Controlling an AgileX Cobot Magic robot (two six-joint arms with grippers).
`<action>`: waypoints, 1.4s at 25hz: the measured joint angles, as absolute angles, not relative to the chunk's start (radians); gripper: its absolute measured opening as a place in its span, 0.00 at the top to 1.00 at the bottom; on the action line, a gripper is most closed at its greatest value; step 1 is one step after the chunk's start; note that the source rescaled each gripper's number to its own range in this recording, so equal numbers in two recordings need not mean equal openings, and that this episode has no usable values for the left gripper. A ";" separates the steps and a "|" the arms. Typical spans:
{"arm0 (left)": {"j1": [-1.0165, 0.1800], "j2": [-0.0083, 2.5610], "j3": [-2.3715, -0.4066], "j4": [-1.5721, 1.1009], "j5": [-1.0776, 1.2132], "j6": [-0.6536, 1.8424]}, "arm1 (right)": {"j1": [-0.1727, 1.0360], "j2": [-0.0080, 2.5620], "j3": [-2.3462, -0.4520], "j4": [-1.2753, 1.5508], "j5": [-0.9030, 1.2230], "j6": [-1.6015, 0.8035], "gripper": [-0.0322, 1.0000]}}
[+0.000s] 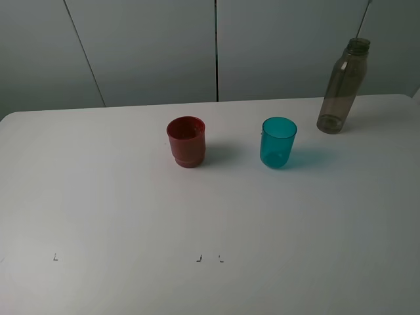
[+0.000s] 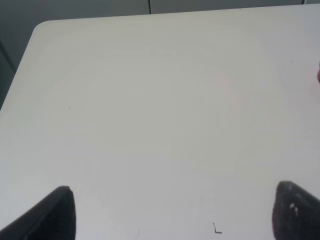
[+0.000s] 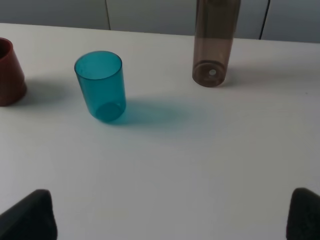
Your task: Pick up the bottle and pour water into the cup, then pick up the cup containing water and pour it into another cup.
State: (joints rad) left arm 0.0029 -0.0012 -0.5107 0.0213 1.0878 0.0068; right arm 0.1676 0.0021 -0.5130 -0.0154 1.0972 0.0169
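Here, in the exterior high view, a white table (image 1: pixel 118 210) carries three things standing upright and apart from each other: the dark red cup (image 1: pixel 186 141) near the middle, the teal cup (image 1: pixel 278 141) to its right, and the smoky grey-brown bottle (image 1: pixel 342 86) further right, close to the back edge. No gripper is visible in this view, so their places relative to the arms cannot be given from it. The bottle has no cap on its neck, and I can read no label or brand on any of the three; only a few small dark corner marks (image 1: pixel 199 259) are on the table near the front edge. In the left wrist view, the left gripper (image 2: pixel 172 212) is spread wide, its two dark fingertips (image 2: pixel 57 212) at the opposite corners of the picture with only bare table between them, and it holds nothing. A small L-shaped mark (image 2: pixel 217 229) lies just ahead, between the tips, and a thin sliver of the red cup (image 2: pixel 318 75) shows at the picture's edge, well ahead and off to one side. In the right wrist view, the right gripper (image 3: pixel 170 215) is also wide open and empty. The teal cup (image 3: pixel 101 85) stands ahead of it, the bottle (image 3: pixel 214 40) further ahead, and the red cup (image 3: pixel 10 72) to the left of the teal one, partly cut by the frame.
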 joint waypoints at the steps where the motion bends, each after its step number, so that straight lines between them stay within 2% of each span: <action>1: 0.003 -0.001 -0.511 0.021 1.088 0.007 | 0.166 0.002 -0.513 -0.013 1.097 0.014 0.00; 9: 0.003 -0.001 -0.511 0.021 1.088 0.007 | 0.154 0.000 -0.513 0.011 1.097 -0.019 0.00; 16: 0.003 -0.001 -0.511 0.021 1.088 0.007 | 0.034 0.000 -0.513 0.013 1.097 -0.029 0.00; 35: 0.003 -0.001 -0.511 0.021 1.088 0.000 | 0.032 0.000 -0.513 0.013 1.097 -0.029 0.00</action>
